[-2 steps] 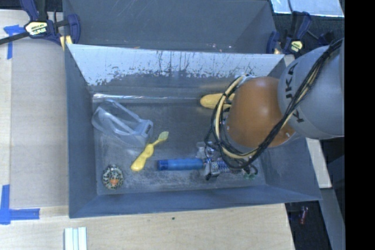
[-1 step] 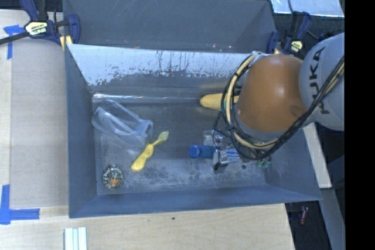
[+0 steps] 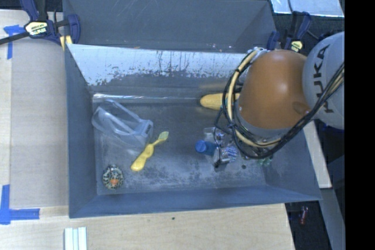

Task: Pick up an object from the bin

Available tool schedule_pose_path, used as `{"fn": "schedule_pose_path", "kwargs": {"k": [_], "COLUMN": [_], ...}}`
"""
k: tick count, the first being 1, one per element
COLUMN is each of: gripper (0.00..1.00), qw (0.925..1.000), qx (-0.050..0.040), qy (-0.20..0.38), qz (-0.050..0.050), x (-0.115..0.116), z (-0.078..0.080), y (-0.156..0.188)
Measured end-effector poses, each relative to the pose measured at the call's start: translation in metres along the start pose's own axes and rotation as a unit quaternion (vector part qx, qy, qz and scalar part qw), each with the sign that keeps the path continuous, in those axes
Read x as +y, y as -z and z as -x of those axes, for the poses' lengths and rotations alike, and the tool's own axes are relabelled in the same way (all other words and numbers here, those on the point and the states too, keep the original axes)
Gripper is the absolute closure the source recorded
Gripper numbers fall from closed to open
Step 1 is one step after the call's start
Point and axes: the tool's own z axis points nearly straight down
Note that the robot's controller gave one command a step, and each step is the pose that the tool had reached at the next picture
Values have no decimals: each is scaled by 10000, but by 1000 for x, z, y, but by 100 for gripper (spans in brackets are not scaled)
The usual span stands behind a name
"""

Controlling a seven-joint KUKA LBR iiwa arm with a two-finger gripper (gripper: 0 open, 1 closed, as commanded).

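My gripper (image 3: 220, 155) reaches down to the bin floor at the right, its fingers mostly hidden under the orange dome. A small blue object (image 3: 203, 147) lies right at its left side, touching or nearly touching the fingers. A yellow rounded thing (image 3: 211, 101) lies against the back wall, partly hidden behind the arm. A yellow toothbrush-like stick (image 3: 149, 151) lies diagonally in the middle of the floor.
A clear plastic piece (image 3: 120, 120) lies at the left of the floor. A small round patterned disc (image 3: 112, 177) sits in the front left corner. The bin's sloped walls rise on all sides.
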Motion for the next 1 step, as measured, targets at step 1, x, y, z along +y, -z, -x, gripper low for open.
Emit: {"fn": "schedule_pose_path", "kwargs": {"k": [1], "gripper": [100], "qw": [10000], "qx": [-4], "qy": [-30], "qz": [-3], "x": [-6], "z": [3], "y": [79]}}
